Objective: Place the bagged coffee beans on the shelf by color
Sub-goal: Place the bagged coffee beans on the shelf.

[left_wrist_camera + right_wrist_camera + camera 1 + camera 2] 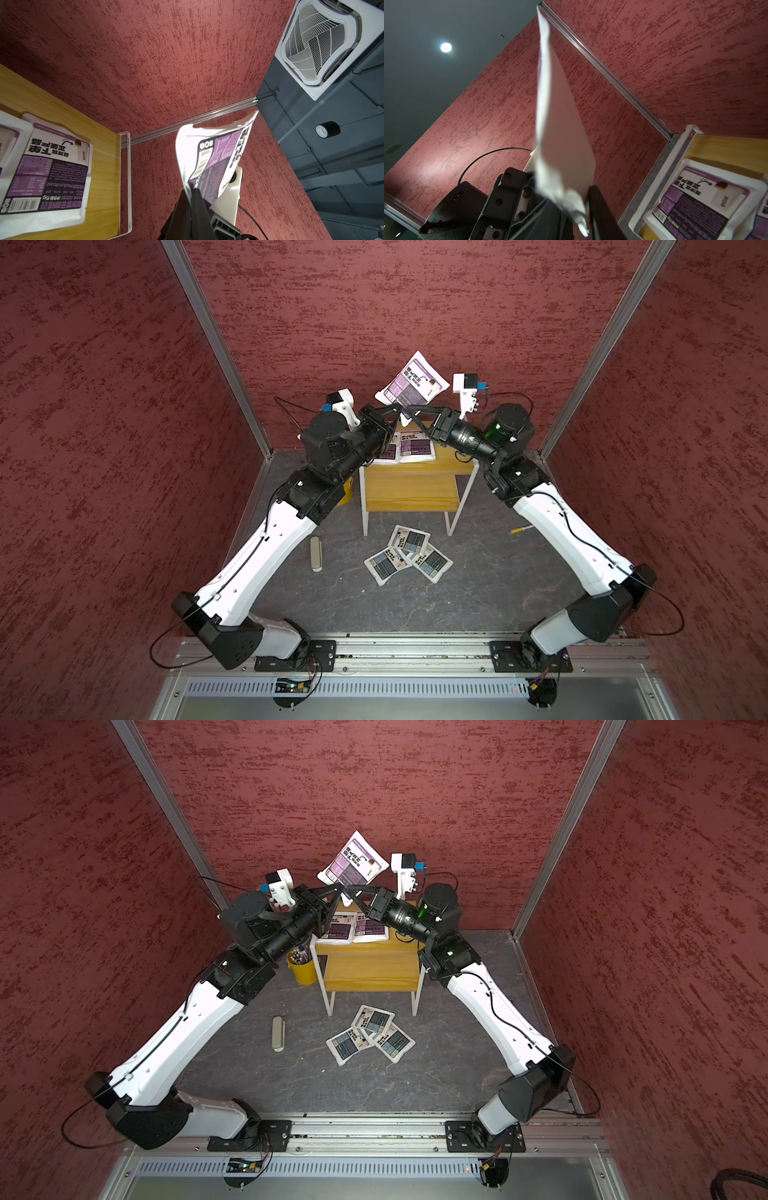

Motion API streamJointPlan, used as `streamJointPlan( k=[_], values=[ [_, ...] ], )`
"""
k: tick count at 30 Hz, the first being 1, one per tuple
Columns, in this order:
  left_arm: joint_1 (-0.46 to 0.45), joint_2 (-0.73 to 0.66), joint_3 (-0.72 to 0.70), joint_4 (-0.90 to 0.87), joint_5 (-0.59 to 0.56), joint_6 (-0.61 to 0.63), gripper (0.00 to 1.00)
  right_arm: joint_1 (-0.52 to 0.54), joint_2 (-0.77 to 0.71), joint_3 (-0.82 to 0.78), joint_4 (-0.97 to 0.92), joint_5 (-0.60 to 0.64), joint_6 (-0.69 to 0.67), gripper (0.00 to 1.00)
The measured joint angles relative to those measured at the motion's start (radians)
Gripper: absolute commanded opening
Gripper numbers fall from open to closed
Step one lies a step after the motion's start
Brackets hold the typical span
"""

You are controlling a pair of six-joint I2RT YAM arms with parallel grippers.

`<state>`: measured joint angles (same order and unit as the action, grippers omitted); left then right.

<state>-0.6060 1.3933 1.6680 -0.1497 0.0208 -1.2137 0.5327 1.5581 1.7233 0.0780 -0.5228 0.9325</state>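
We see the dark surface (332, 593) with the shelf (409, 487) at its back: yellow boards, white frame, lower board bare. Two purple pouches (417, 448) lie side by side on the upper board, its right end free. Three blue-grey pouches (409, 558) overlap on the surface in front. Another purple-labelled pouch (413, 381) stands tilted above the shelf, its bottom corner pinched in the closed left end effector (397, 408). The right end effector (410, 412) straddles that corner; it is closing but does not grip yet.

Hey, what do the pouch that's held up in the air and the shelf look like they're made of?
The held pouch looks like thin matte film or coated paper: it bends and its corner crumples. The shelf has wood-grain boards, possibly laminate, on a white frame, likely painted metal.
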Motion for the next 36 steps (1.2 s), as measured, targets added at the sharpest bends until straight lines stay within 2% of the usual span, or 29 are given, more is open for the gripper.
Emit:
streamJointPlan(
  k=[1,3,4,8,14,19,24,29,33,36],
  values=[
    [0.0,0.0,0.0,0.002,0.0,-0.002,0.05,0.0,0.0,0.0,0.0,0.002,0.002,0.2],
    [0.0,0.0,0.0,0.003,0.001,-0.004,0.17,0.0,0.0,0.0,0.0,0.004,0.0,0.16],
    [0.0,0.0,0.0,0.002,0.0,-0.01,0.2,0.0,0.0,0.0,0.0,0.005,0.0,0.15],
    [0.001,0.0,0.0,-0.001,0.003,-0.007,0.24,0.0,0.0,0.0,0.0,0.011,-0.005,0.12],
    [0.007,-0.001,0.0,-0.019,0.013,-0.006,0.5,-0.017,0.0,0.012,-0.023,0.01,-0.005,0.08],
    [0.063,-0.027,-0.022,-0.077,0.079,0.01,0.67,-0.092,0.0,0.048,-0.097,-0.027,0.013,0.07],
    [0.2,-0.055,-0.026,-0.176,0.248,0.058,0.73,-0.211,0.04,0.233,-0.372,-0.143,-0.005,0.06],
    [0.327,-0.031,-0.011,-0.28,0.483,0.151,0.74,-0.285,0.135,0.507,-0.751,-0.263,-0.127,0.06],
    [0.339,0.032,0.031,-0.357,0.64,0.236,0.74,-0.302,0.225,0.701,-1.055,-0.314,-0.24,0.06],
    [0.338,0.076,0.073,-0.428,0.713,0.302,0.74,-0.32,0.279,0.802,-1.239,-0.323,-0.312,0.03]
  ],
)
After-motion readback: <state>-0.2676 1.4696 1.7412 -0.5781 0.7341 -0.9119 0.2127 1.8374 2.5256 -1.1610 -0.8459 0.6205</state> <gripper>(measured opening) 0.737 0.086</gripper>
